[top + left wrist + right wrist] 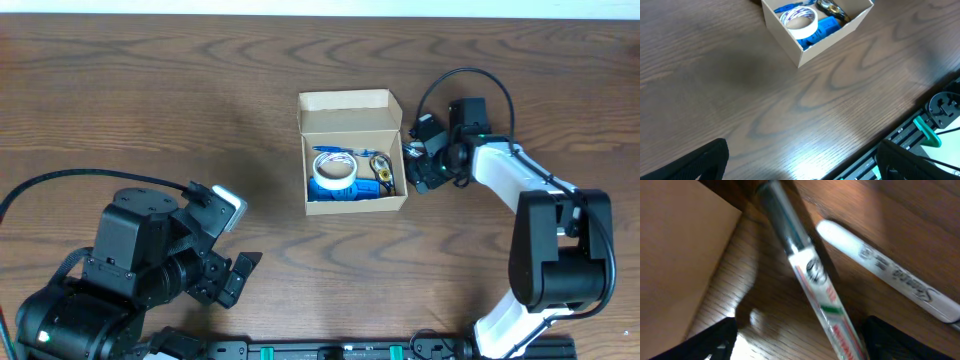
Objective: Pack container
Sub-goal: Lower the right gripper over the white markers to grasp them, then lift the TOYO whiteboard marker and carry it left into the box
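The container [355,205], a small tan cardboard box, stands open at mid-table with its flap lid [350,101] raised at the far side. Inside lie a white tape roll [333,170] and blue items. It also shows in the left wrist view [785,40], with the tape roll [800,22]. My right gripper [420,165] is open just right of the box. In its wrist view the fingers [800,345] straddle a clear-labelled pen [805,275] lying on the table. A white marker [885,270] lies beside it. My left gripper [232,275] is open and empty near the front left.
The box's tan wall [680,245] is close on the left of the right gripper. A black rail with a green clip [927,132] runs along the table's front edge. Bare wood lies between the left gripper [802,165] and the box.
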Robot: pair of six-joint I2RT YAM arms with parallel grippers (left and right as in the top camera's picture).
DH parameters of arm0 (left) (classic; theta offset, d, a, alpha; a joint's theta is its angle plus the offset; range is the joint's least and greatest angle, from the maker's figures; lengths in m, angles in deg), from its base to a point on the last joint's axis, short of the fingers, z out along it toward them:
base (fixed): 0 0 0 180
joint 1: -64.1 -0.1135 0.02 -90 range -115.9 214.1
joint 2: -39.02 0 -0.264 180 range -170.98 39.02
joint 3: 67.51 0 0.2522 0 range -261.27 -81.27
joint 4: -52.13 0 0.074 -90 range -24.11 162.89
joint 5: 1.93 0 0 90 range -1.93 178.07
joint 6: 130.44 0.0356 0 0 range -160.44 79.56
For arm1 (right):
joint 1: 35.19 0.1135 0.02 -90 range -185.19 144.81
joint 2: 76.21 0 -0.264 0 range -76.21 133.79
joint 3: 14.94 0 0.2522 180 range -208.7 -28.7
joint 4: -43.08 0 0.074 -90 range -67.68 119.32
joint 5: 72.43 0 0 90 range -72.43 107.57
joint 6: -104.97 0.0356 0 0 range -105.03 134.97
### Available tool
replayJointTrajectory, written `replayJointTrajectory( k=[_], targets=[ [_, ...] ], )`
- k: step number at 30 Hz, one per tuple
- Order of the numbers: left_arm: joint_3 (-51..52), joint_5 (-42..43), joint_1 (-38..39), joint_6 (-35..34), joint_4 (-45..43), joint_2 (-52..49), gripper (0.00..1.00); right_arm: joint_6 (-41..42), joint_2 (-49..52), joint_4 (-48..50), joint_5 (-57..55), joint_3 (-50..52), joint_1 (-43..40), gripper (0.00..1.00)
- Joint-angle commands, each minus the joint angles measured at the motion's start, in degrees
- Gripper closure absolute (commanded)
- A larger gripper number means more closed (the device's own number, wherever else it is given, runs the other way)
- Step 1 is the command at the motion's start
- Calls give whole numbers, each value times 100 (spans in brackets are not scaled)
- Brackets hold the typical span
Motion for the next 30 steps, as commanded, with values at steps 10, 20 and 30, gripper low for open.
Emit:
replayJointTrajectory(
  k=[10, 20, 30],
  targets=[
    [-46, 74, -11, 39, 20, 0, 5, 304, 136, 39, -339, -72, 190, 62],
    [-46, 76, -13, 39, 20, 0, 5, 529, 136, 44, -339, -72, 190, 87],
    [-46, 76, -13, 39, 20, 0, 5, 791, 46, -46, -310, -170, 190, 99]
  ],
)
